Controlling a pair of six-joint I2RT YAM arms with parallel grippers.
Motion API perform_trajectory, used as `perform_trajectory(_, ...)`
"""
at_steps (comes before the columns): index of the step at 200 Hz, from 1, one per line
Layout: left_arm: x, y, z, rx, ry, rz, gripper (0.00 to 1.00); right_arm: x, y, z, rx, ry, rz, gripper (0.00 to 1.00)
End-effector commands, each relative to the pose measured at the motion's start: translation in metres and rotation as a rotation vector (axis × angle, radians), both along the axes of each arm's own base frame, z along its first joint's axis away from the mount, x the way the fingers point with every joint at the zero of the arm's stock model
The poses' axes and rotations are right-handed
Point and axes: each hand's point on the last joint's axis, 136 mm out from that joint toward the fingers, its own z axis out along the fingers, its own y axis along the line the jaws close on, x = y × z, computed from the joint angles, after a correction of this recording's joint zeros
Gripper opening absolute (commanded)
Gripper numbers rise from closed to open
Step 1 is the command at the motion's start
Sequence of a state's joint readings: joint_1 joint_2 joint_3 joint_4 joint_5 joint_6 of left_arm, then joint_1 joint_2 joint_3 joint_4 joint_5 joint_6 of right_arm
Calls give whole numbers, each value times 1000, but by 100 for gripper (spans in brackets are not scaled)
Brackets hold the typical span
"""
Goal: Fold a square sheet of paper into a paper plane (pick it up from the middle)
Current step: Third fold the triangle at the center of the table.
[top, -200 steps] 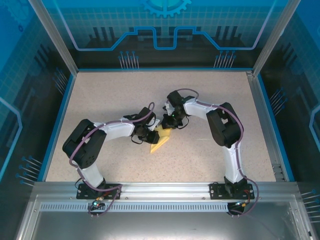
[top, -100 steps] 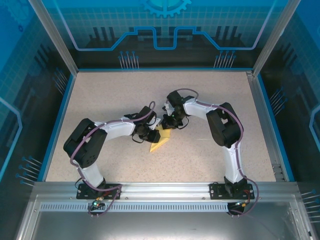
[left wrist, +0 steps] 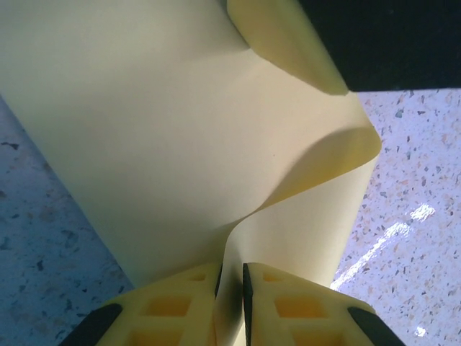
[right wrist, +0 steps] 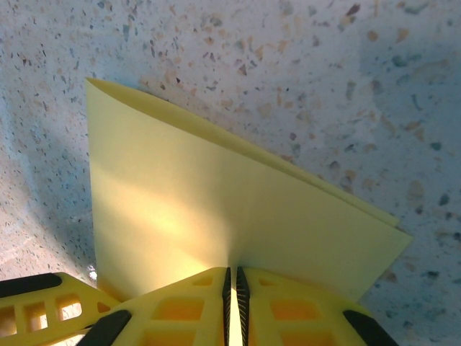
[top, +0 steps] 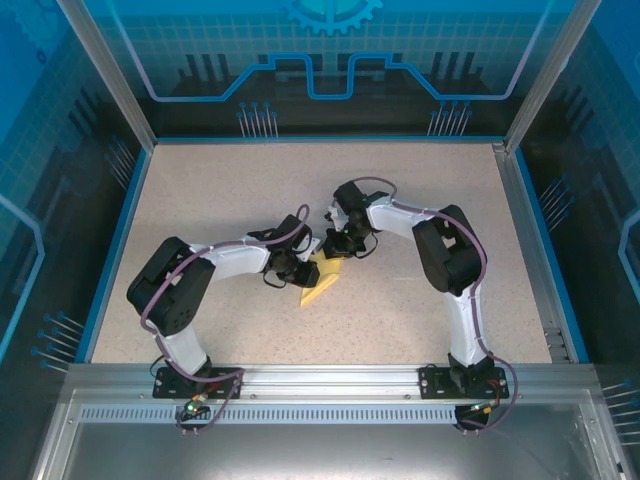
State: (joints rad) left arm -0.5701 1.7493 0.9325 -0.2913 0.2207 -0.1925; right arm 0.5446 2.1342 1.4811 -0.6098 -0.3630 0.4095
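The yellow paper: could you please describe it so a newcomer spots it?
Find the speckled table, then its middle, where two arms meet. There the left claw and right claw pinch a folded sheet of paper, bright yellow against black-and-white arms.

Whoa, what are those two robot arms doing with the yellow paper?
They are working on folding it into a paper plane. The left gripper and the right gripper are both shut on the yellow paper, pinching it near the middle of the speckled table. On the right gripper's side the paper is folded over into flat layers. On the left gripper's side it curls in a loose bend. It does not look like a finished plane yet.
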Motion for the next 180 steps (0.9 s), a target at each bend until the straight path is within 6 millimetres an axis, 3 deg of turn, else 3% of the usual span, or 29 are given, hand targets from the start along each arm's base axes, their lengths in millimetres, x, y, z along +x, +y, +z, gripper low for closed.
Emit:
perform_trajectory(1, -3, 11, -8, 31, 17, 40, 17, -12, -9, -21, -66, 58, 8, 15)
perform_trajectory(103, 3, 10, 6, 1, -46, 62, 17, -12, -10, -23, -73, 60, 5, 15)
perform_trajectory(180, 3, 10, -1, 15, -25, 61, 18, -11, -6, -18, -52, 61, 3, 15)
